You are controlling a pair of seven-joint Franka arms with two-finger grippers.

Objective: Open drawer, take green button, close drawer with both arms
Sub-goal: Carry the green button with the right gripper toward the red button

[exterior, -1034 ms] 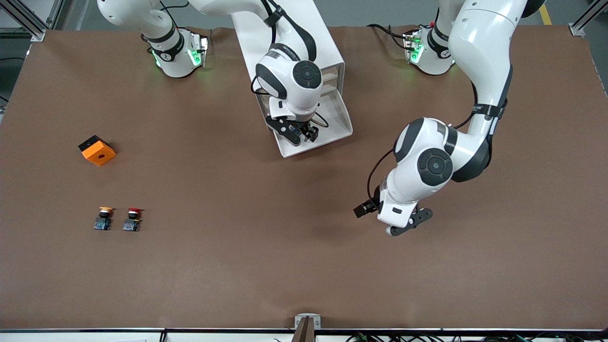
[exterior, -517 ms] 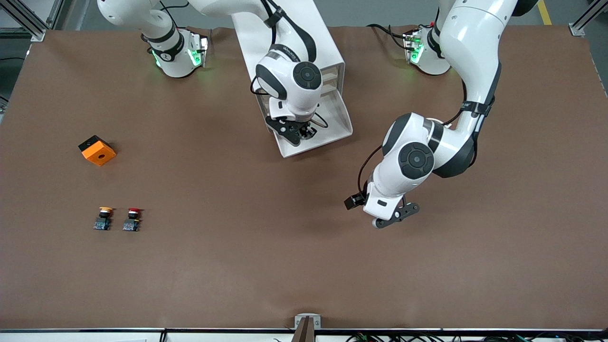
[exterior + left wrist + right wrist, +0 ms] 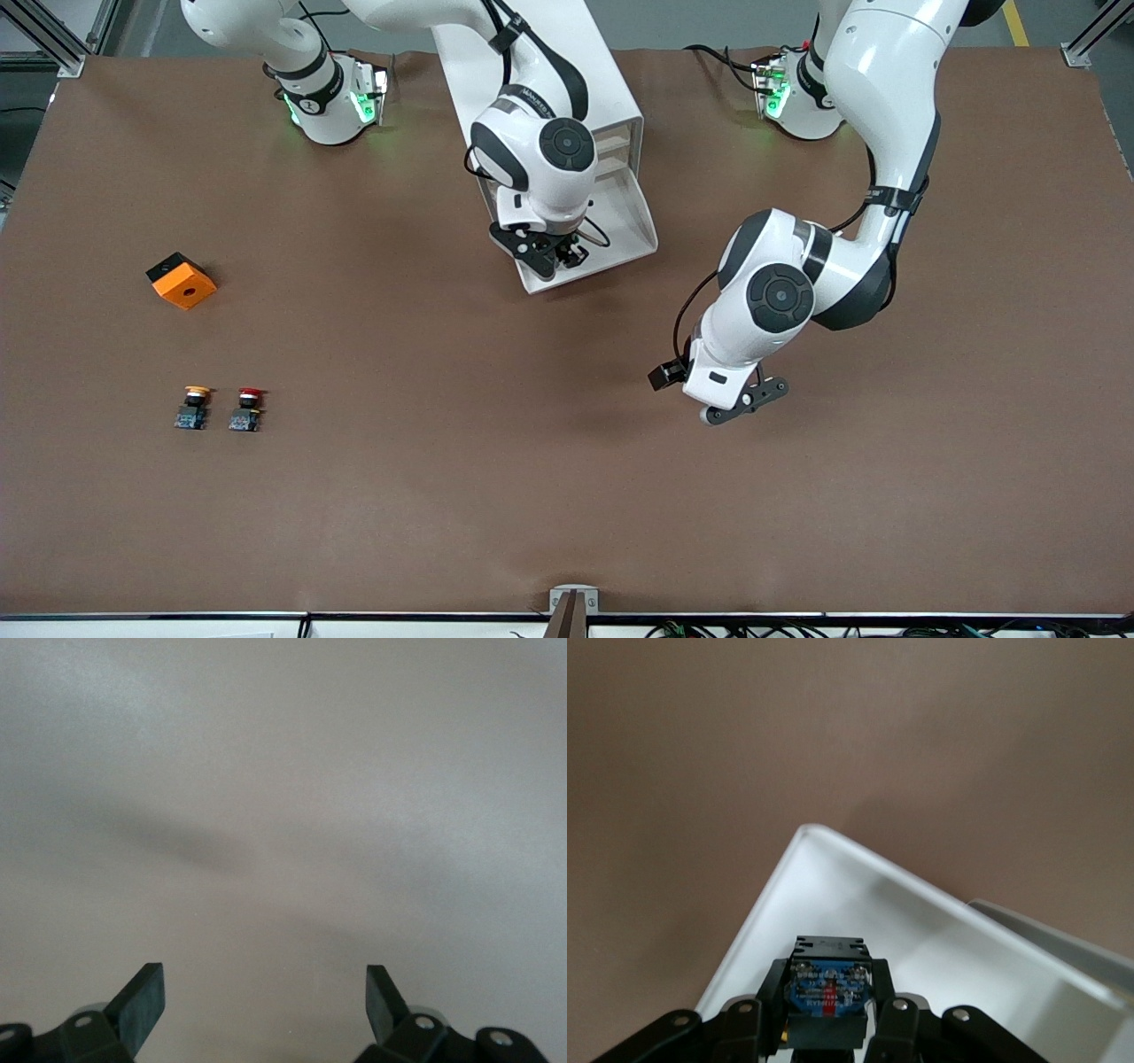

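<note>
Currently, my right gripper is clamped on the button, whose bluish base faces the wrist camera, and I hold it over the corner of the pulled-out drawer nearest the front camera. That drawer sticks out of the white cabinet, which stands between the two arm bases. My left gripper hangs with its fingers wide apart over bare table, well apart from the drawer, toward the left arm's end.
</note>
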